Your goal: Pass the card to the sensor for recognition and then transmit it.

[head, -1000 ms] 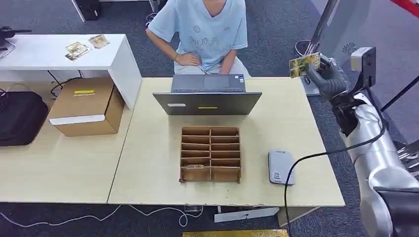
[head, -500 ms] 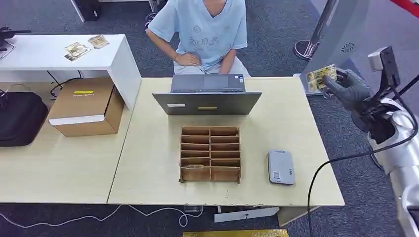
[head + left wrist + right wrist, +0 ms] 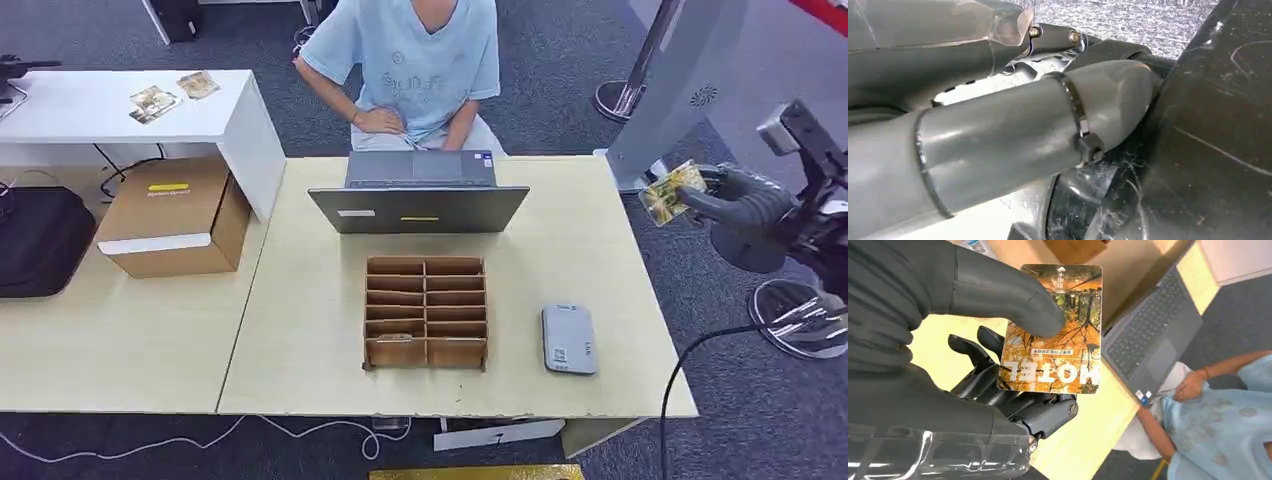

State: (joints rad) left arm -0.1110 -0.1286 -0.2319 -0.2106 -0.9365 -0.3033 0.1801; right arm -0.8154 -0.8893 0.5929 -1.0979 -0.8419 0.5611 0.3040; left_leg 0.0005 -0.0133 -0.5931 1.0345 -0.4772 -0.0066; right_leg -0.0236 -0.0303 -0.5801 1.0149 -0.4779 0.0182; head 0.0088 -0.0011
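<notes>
Orange and printed with autumn trees and the word HOTEL, the card (image 3: pixel 1053 330) sits pinched in the right hand (image 3: pixel 735 200), the thick thumb pressed on its face and the darker fingers (image 3: pixel 998 375) backing it from behind. In the head view that hand hangs off the right edge of the worktop (image 3: pixel 300 330), out over the carpet and well apart from the grey sensor (image 3: pixel 568 339), which lies flat near the front right corner just beside the cardboard organiser (image 3: pixel 426 312). By my reading the carrying step is in hand: the card is secured but has not yet met the reader. The next move calls for swinging the arm inward and down, then turning the wrist so the card's face lies level and close over the sensor's top; a tilted card could fail to read. After recognition it would go on to the seated person (image 3: pixel 415 60) behind the laptop (image 3: pixel 420 205). The left hand (image 3: pixel 998 145) appears close up in its wrist view, and whether it is spread or curled I cannot tell.
</notes>
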